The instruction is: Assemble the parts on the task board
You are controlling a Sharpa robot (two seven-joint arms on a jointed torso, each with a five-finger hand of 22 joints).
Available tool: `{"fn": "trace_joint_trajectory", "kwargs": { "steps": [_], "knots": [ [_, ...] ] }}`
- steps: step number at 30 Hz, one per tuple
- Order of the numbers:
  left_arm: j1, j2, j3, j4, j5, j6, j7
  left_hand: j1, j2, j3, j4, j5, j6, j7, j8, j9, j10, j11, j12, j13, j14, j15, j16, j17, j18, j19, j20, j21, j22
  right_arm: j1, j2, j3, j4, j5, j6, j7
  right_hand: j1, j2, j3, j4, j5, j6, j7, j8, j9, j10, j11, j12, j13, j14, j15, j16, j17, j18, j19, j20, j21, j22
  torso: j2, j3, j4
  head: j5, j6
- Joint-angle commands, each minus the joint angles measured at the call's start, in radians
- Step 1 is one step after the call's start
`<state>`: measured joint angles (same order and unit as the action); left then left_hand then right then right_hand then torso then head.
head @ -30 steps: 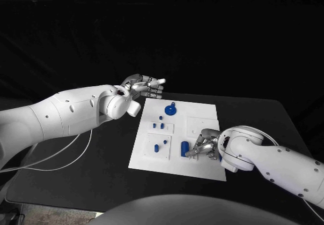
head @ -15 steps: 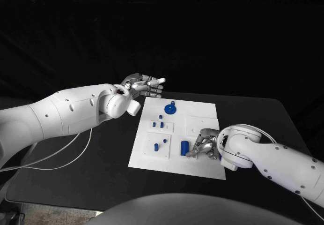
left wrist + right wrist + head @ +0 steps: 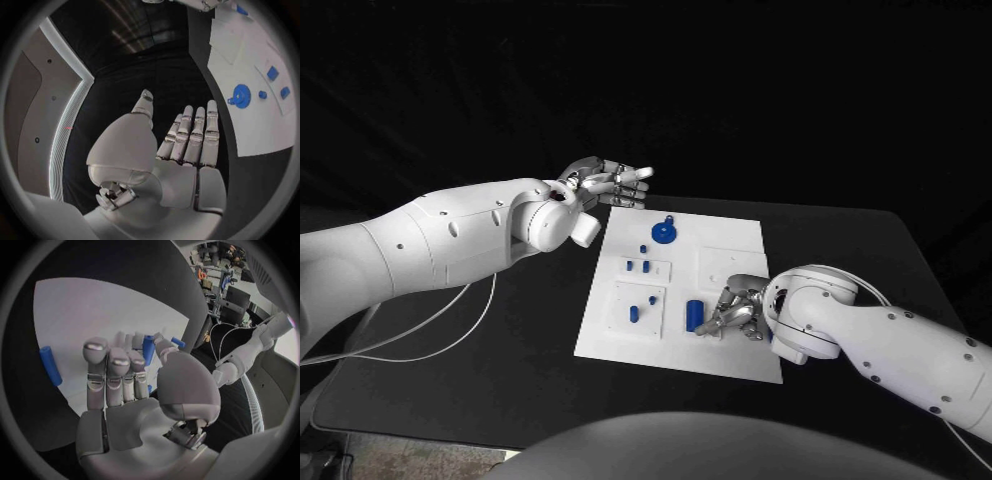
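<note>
The table (image 3: 488,350) is black, matte and unpatterned. The task board (image 3: 733,345) is plain white, with slightly raised square panels of the same white. The parts on it are solid blue — a round disc piece (image 3: 664,235), several small pegs (image 3: 638,267) and a longer bar (image 3: 695,316). Both arms are glossy white; the left hand (image 3: 606,183) and right hand (image 3: 738,312) are silver with darker grey seams. A thin white cable (image 3: 437,330) crosses the black surface.
</note>
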<state>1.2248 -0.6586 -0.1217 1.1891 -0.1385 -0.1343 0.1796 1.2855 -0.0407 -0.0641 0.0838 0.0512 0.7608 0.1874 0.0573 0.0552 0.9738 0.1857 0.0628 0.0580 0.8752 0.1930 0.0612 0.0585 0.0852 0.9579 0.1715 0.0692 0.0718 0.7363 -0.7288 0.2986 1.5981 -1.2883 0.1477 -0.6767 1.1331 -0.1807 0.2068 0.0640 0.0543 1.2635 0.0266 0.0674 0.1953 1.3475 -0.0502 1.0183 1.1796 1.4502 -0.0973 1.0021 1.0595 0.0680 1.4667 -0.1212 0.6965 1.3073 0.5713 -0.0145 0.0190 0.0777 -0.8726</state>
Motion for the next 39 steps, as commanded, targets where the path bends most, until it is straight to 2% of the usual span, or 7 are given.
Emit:
{"fn": "trace_joint_trajectory", "kwargs": {
  "steps": [1, 7, 14, 16, 21, 32, 39],
  "knots": [
    [0.000, 0.001, 0.001, 0.001, -0.005, 0.013, -0.001, -0.002, 0.007, -0.004, -0.003, -0.004, -0.008, 0.002, -0.001, -0.001, -0.004, -0.001, 0.000, 0.001, 0.002, -0.003, -0.004, -0.001, 0.007, -0.006, 0.002, 0.002, -0.001, -0.013, -0.011, -0.010, -0.001, -0.015, 0.021, -0.022, 0.003, -0.011, -0.028, 0.011, -0.005, -0.001, 0.005, -0.003, -0.008, -0.001, 0.003, -0.002, 0.003, 0.004, 0.000, -0.002, 0.003, -0.015, 0.052, 0.000, -0.003, 0.070, 0.000, 0.0002, -0.0008, -0.001, 0.002],
    [0.000, -0.002, 0.001, 0.002, -0.006, 0.013, 0.003, -0.002, 0.007, -0.004, -0.003, -0.004, -0.008, 0.002, -0.001, -0.001, -0.004, -0.001, 0.000, 0.001, 0.002, -0.003, -0.004, -0.001, 0.007, -0.006, 0.002, 0.002, -0.001, -0.013, -0.059, 0.001, 0.028, 0.005, -0.032, 0.009, 0.042, -0.019, -0.102, 0.070, 0.002, -0.010, 0.007, -0.002, 0.011, 0.005, 0.005, 0.023, 0.020, 0.004, 0.001, 0.003, 0.008, -0.012, 0.053, 0.000, 0.009, 0.073, -0.001, 0.0001, -0.0033, -0.007, 0.006],
    [-0.001, -0.017, 0.001, 0.011, -0.005, 0.016, 0.027, -0.004, 0.015, -0.010, -0.013, -0.004, 0.016, -0.001, 0.000, 0.000, -0.004, -0.002, 0.000, 0.001, 0.024, -0.004, -0.003, 0.000, 0.006, -0.003, 0.001, 0.002, 0.000, -0.014, -0.113, 0.057, 0.045, 0.039, -0.140, 0.052, 0.065, -0.007, -0.025, 0.050, 0.004, -0.001, 0.001, -0.003, 0.057, 0.019, 0.000, 0.077, 0.060, 0.006, -0.003, 0.004, 0.008, -0.011, 0.054, -0.001, 0.019, 0.074, 0.000, 0.0020, -0.0109, -0.032, 0.020],
    [-0.002, -0.024, 0.001, 0.015, -0.005, 0.016, 0.036, -0.006, 0.021, -0.017, -0.022, -0.004, 0.016, -0.001, 0.000, 0.000, -0.003, -0.002, 0.000, 0.001, 0.026, -0.004, -0.003, 0.000, 0.006, -0.002, 0.000, 0.002, 0.000, -0.017, -0.131, 0.082, 0.036, 0.058, -0.159, 0.058, 0.055, -0.003, -0.012, 0.039, 0.004, -0.006, 0.000, -0.003, 0.078, 0.019, -0.001, 0.078, 0.061, 0.006, -0.003, 0.005, 0.008, -0.012, 0.055, -0.002, 0.021, 0.073, -0.001, 0.0041, -0.0127, -0.039, 0.019],
    [-0.002, -0.037, 0.001, 0.022, -0.005, 0.014, 0.043, -0.007, 0.022, -0.018, -0.023, -0.004, 0.015, -0.001, 0.000, 0.000, -0.003, -0.002, 0.000, 0.001, 0.031, -0.005, -0.002, 0.000, 0.006, -0.002, 0.000, 0.002, 0.000, -0.024, -0.166, 0.113, 0.012, 0.070, -0.146, 0.045, 0.044, 0.005, 0.011, 0.027, 0.008, -0.013, -0.002, -0.003, 0.119, 0.020, -0.002, 0.079, 0.063, 0.006, -0.004, 0.007, 0.007, -0.012, 0.054, -0.003, 0.023, 0.072, -0.001, 0.0052, -0.0135, -0.052, 0.020],
    [-0.002, -0.050, 0.001, 0.033, -0.005, 0.011, 0.045, -0.007, 0.022, -0.020, -0.027, -0.004, 0.014, -0.001, 0.000, 0.000, -0.001, -0.003, 0.000, 0.001, 0.034, -0.005, -0.002, 0.000, 0.006, -0.001, -0.001, 0.002, 0.000, -0.062, -0.212, 0.128, -0.018, 0.026, -0.032, -0.021, 0.032, 0.006, 0.034, 0.019, 0.003, -0.019, -0.001, -0.004, 0.135, 0.012, 0.000, 0.059, 0.049, 0.005, -0.002, 0.007, 0.004, -0.013, 0.052, -0.001, 0.016, 0.069, -0.001, 0.0031, -0.0169, -0.066, 0.021],
    [-0.002, -0.054, 0.000, 0.039, -0.005, 0.011, 0.044, -0.007, 0.021, -0.020, -0.027, -0.004, 0.014, -0.001, 0.000, 0.000, -0.001, -0.003, 0.000, 0.001, 0.034, -0.005, -0.002, 0.000, 0.006, -0.001, -0.001, 0.002, 0.000, -0.093, -0.207, 0.130, -0.021, -0.056, 0.036, -0.047, -0.010, -0.003, 0.032, 0.049, -0.006, -0.035, 0.005, -0.005, 0.128, 0.000, 0.003, 0.038, 0.035, 0.001, -0.001, -0.005, -0.003, -0.012, 0.050, -0.002, -0.002, 0.064, -0.002, 0.0008, -0.0116, -0.077, 0.018]
  ]
}}
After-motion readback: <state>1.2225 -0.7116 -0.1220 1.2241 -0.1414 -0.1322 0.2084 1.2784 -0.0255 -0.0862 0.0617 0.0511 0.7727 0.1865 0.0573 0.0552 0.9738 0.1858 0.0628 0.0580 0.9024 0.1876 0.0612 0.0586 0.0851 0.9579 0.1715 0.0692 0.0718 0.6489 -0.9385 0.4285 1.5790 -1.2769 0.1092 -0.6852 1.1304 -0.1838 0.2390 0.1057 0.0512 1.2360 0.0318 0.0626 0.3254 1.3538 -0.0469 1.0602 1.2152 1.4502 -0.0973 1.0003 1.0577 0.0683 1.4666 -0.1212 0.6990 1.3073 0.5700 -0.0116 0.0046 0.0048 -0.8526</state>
